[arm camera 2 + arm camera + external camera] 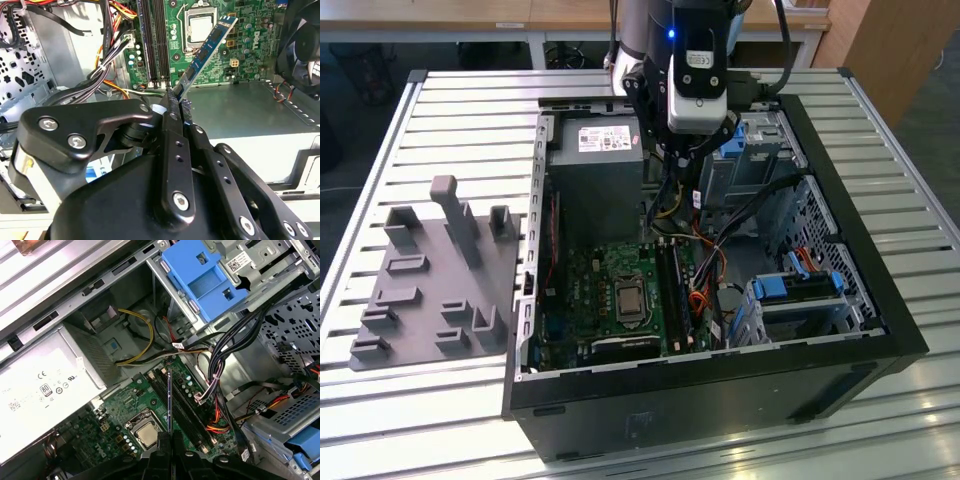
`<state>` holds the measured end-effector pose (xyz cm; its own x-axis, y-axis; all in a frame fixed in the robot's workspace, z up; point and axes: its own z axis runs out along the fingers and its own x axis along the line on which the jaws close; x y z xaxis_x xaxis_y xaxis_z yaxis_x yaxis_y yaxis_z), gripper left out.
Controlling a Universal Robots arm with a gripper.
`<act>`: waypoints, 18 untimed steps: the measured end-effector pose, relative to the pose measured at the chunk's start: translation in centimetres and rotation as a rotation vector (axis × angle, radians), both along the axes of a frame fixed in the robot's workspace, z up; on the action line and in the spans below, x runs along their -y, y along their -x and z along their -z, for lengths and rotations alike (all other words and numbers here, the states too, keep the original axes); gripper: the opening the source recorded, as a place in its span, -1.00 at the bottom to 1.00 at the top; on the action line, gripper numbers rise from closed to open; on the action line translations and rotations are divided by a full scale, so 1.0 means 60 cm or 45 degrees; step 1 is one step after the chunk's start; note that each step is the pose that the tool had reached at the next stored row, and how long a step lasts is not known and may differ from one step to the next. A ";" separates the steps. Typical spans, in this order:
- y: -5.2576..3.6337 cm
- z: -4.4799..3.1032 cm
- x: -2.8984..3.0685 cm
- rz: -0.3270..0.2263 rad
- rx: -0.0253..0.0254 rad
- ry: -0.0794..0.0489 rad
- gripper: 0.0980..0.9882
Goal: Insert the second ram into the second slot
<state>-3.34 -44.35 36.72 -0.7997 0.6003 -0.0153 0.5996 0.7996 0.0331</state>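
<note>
At the exterior view's left, a grey moulded fixture tray (pixel 430 290) with upright pegs lies on the slatted metal surface (pixel 900 190), just beside the open computer case (pixel 720 400). Inside the case, toward its left wall, sits the grey power supply (pixel 595 175) with a white label, and nearer the camera lies the green motherboard (pixel 582 300) with its processor socket (pixel 628 300). Over the middle of the case the arm reaches down, and its gripper (pixel 682 168) hangs above the board, near the power supply's right edge. In the second wrist view the gripper (pixel 177 102) is clamped on one end of the second ram (pixel 205 50), a blue stick carrying black chips that points out from the fingertips, tilted, with its free end seen over the processor socket (pixel 200 22). In the first wrist view the gripper (pixel 171 437) holds the second ram (pixel 170 400) edge-on as a thin line seen over the long black memory slots (pixel 187 407), clear of the board and not seated in any of them. Right of the slots a bundle of black cables (pixel 760 205) crosses the case. Further right stand the perforated metal drive cages (pixel 825 215) and a blue drive carrier (pixel 810 285).
</note>
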 end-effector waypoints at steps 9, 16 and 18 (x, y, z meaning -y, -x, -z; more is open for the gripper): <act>0.000 0.000 0.0000 -0.130 0.0000 0.000 -0.91; 0.000 0.000 0.0000 -0.169 0.0000 0.000 -0.91; 0.000 0.000 0.0000 -0.180 0.0000 0.000 -0.91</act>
